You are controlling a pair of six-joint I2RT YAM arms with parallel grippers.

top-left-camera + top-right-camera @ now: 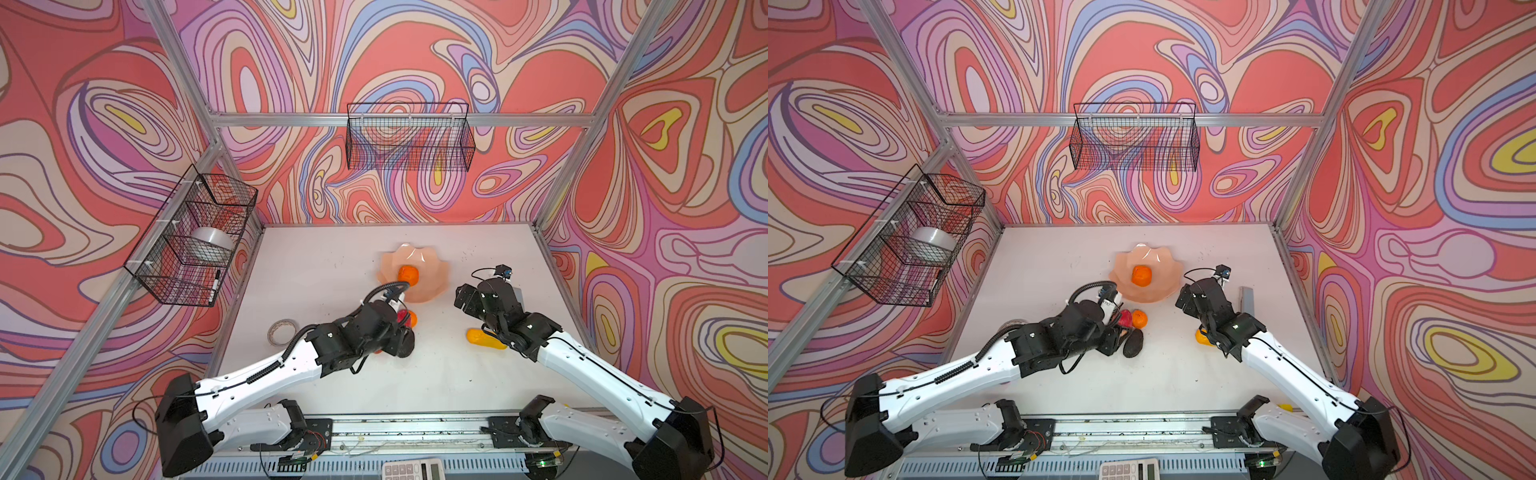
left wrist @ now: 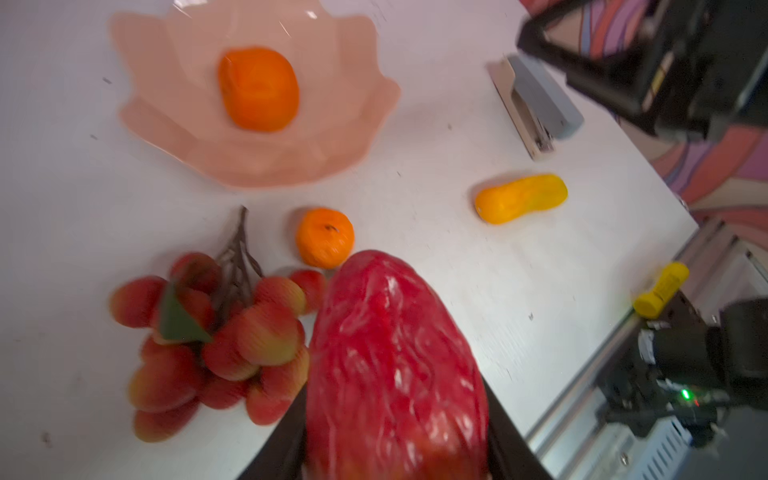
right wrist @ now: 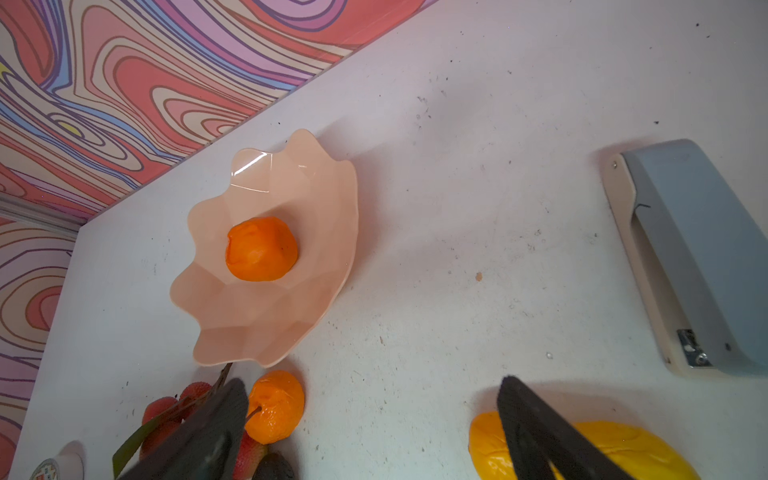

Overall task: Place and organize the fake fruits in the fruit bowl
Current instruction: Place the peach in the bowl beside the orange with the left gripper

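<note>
Red fruit sits clamped between left gripper jaws; right gripper jaws stand wide open near long yellow-orange fruit.

Bright even light; soft shadows; glare on fruit bowl; left wrist view blurred; top-view edges warped.

Legible text: we find none | calculator at the near table edge: key legends and display too small for us to read | small white object, right wrist view: coloured printed label, blurred, characters not resolvable
</note>
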